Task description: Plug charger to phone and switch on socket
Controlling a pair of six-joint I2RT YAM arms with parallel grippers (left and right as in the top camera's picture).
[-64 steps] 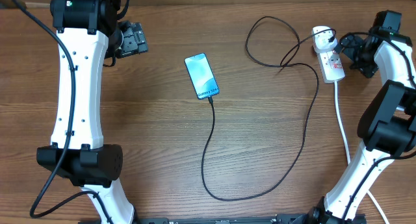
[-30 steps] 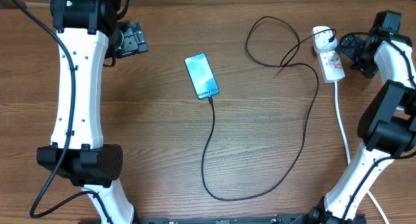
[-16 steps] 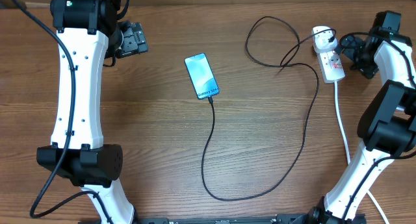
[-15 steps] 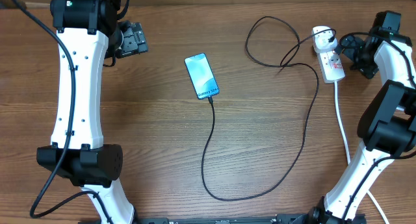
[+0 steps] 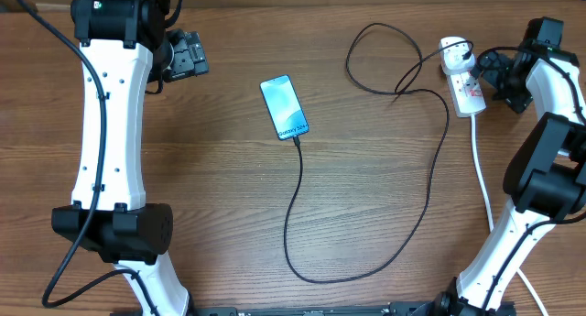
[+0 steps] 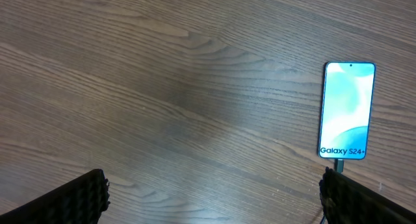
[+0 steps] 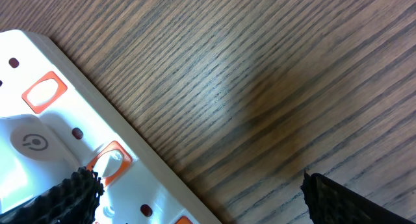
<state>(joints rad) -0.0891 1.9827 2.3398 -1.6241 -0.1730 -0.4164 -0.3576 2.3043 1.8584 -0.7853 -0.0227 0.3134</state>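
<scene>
The phone (image 5: 284, 106) lies near the table's middle, screen lit light blue, with the charger's connector tip in its lower short end. It also shows in the left wrist view (image 6: 348, 110). The black charger cable (image 5: 430, 179) loops across the table to a plug adapter (image 5: 455, 52) seated in the socket (image 5: 465, 83), a white power strip at the far right. My left gripper (image 5: 188, 55) is open, far left of the phone. My right gripper (image 5: 499, 76) is open just right of the socket; one fingertip sits over an orange switch (image 7: 107, 163).
The socket's thick white cord (image 5: 482, 169) runs down the right side towards the table's front. The left arm column (image 5: 110, 124) stands at the left. The right arm base (image 5: 540, 169) stands at the right edge.
</scene>
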